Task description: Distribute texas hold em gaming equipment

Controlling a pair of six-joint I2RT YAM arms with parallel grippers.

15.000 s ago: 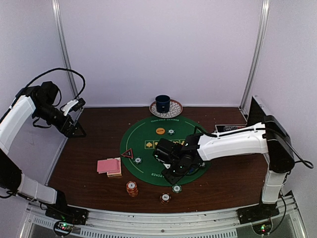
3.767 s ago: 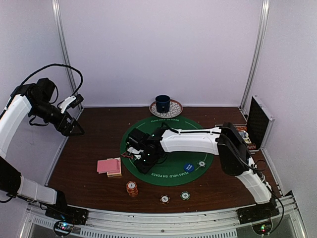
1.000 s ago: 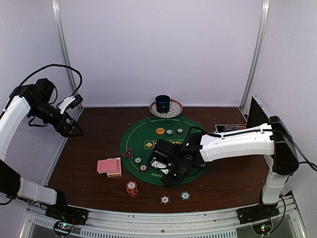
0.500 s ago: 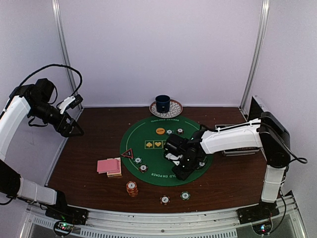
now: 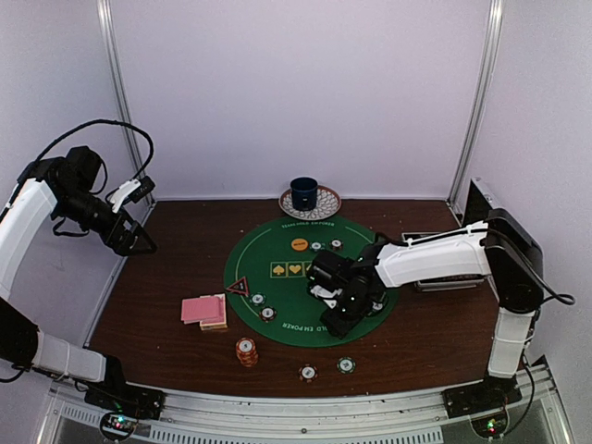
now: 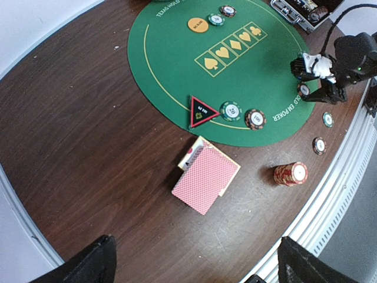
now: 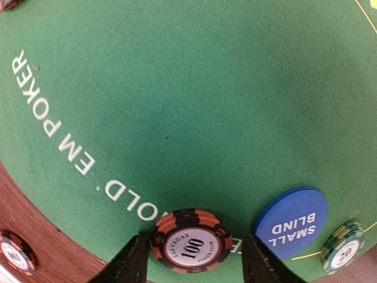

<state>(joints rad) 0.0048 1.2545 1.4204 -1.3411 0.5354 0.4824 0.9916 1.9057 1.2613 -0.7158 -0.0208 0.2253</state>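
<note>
Chip placement, right arm: right end effector (image 7: 194,254) is low over the green felt mat (image 7: 177,106), jaws parted astride a red-and-black chip marked 100 (image 7: 191,240). The chip lies flat on the felt just inside the mat's rim, beside the printed lettering. One finger sits at its edge, and a thin gap shows at the other. A blue SMALL BLIND disc (image 7: 291,221) lies just beside it, with a green chip marked 20 (image 7: 341,247) next to that.

Left end effector (image 6: 197,264) is raised over the bench (image 6: 76,130), jaws wide, holding nothing. Pink-backed cards (image 6: 206,177) are stacked on bare bench just off the mat, near the triangle marker (image 6: 202,111) at the mat's rim. An orange chip stack (image 6: 290,173) stands near the cards.
</note>
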